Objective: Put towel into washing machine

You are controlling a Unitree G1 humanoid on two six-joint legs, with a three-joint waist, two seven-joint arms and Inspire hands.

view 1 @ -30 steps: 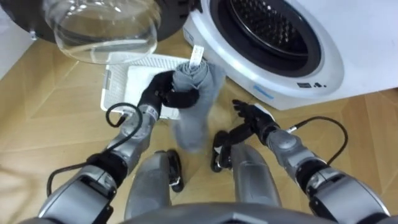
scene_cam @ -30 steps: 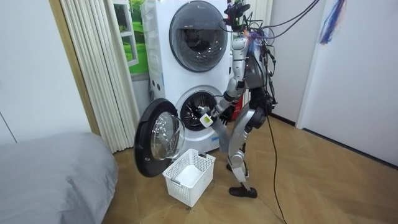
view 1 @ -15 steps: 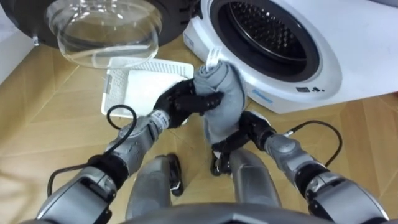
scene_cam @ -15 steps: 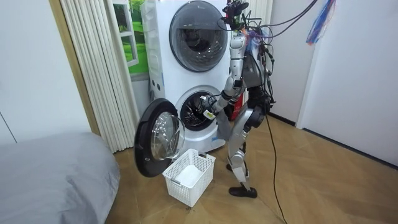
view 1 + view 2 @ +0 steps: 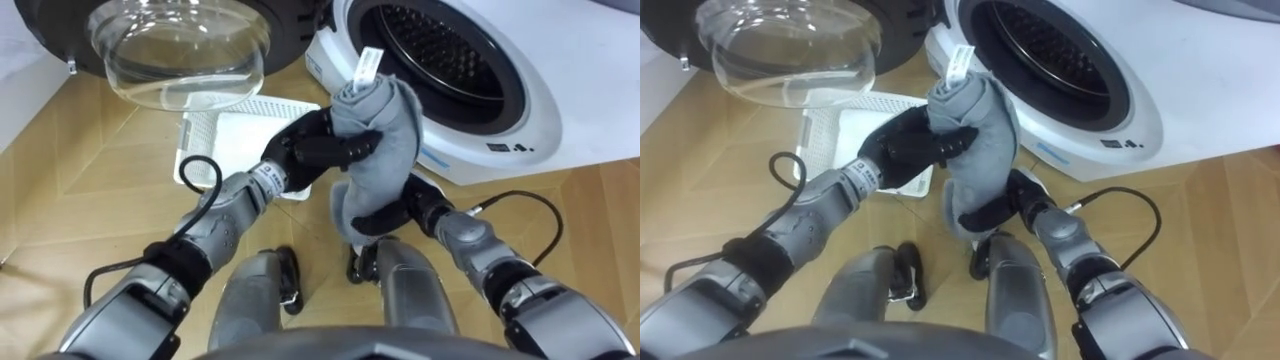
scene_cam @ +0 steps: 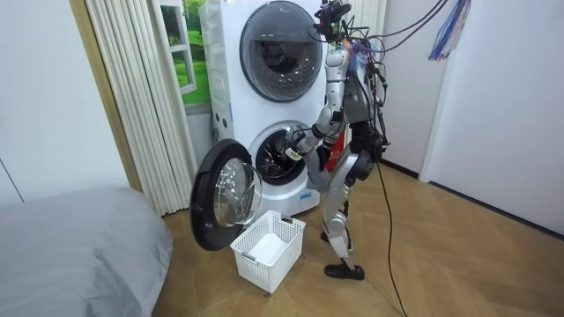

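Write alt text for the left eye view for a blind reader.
The robot's left hand grips a bunched grey towel near its top and the right hand is closing around its lower end, holding it before the open washing machine. A white basket sits on the wooden floor.

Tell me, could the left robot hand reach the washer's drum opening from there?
Probably yes: the left robot hand, gripping the grey towel, sits just before the drum opening; the door is swung aside.
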